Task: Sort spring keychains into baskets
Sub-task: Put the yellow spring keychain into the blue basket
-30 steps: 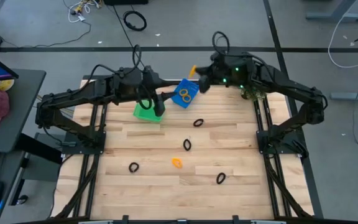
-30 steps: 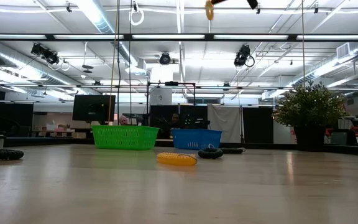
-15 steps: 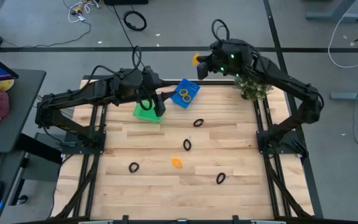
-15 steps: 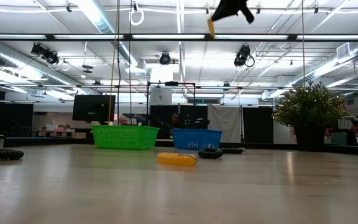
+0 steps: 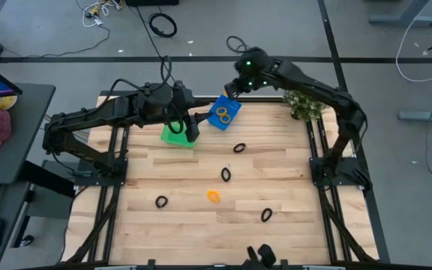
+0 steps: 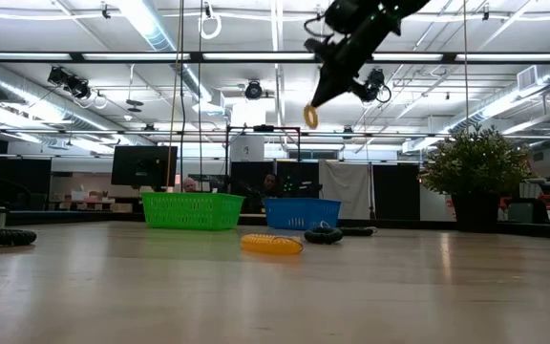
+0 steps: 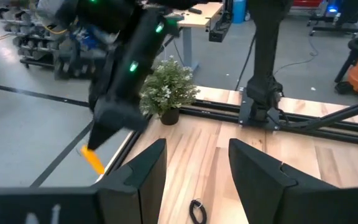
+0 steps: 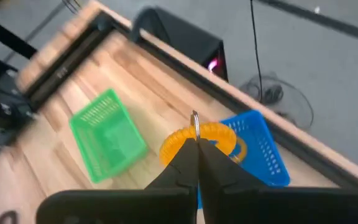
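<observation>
- Right gripper (image 8: 196,144) pinched shut on orange keychain (image 8: 199,138), up in the air above blue basket (image 5: 223,112) at table's far edge.
- Two orange rings (image 5: 223,113) already inside that basket.
- Left gripper (image 5: 190,133) spread, empty, hanging over green basket (image 5: 172,136).
- Loose on table (image 5: 186,187): one orange ring (image 5: 213,196), four black rings (image 5: 225,175).

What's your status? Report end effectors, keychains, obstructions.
Right end effector shut on orange keychain, above blue basket. Left end effector open, over green basket. Nothing blocking the blue basket.
</observation>
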Controlling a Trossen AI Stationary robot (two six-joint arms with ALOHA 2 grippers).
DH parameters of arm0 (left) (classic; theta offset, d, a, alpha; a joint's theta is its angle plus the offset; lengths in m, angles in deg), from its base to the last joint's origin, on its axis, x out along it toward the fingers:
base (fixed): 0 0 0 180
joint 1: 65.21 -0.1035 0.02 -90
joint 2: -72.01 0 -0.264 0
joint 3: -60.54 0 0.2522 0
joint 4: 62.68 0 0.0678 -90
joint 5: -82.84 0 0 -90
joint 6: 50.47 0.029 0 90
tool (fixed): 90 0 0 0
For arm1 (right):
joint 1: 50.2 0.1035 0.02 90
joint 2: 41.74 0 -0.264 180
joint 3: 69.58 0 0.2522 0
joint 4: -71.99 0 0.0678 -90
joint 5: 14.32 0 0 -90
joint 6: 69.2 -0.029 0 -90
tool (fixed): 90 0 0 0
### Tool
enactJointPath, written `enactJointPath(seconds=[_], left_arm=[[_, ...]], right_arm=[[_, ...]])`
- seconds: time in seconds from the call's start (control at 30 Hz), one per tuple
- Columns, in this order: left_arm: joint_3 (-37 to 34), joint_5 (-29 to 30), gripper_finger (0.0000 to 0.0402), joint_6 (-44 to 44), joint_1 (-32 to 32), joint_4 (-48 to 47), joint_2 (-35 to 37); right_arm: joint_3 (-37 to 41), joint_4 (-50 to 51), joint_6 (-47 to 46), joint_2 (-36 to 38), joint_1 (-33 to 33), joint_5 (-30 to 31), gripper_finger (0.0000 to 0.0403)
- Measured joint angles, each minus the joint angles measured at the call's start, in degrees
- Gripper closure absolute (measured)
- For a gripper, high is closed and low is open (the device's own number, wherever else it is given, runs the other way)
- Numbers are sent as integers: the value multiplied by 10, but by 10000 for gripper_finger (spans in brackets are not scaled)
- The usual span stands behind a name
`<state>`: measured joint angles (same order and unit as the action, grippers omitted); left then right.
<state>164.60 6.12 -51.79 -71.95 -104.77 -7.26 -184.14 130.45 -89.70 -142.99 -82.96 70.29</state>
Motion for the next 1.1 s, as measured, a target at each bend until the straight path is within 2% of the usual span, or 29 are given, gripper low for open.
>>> enactJointPath(seconds=[0.4, 0.63, 1.1], left_arm=[[0, 0, 225, 0, 0, -4, 0], [0, 0, 225, 0, 0, -4, 0], [0, 0, 225, 0, 0, -5, 0]], right_arm=[[0, 51, 1, -103, -11, -52, 403], [0, 72, 30, -156, -14, -58, 403], [-1, 30, 35, -197, -16, -70, 403]])
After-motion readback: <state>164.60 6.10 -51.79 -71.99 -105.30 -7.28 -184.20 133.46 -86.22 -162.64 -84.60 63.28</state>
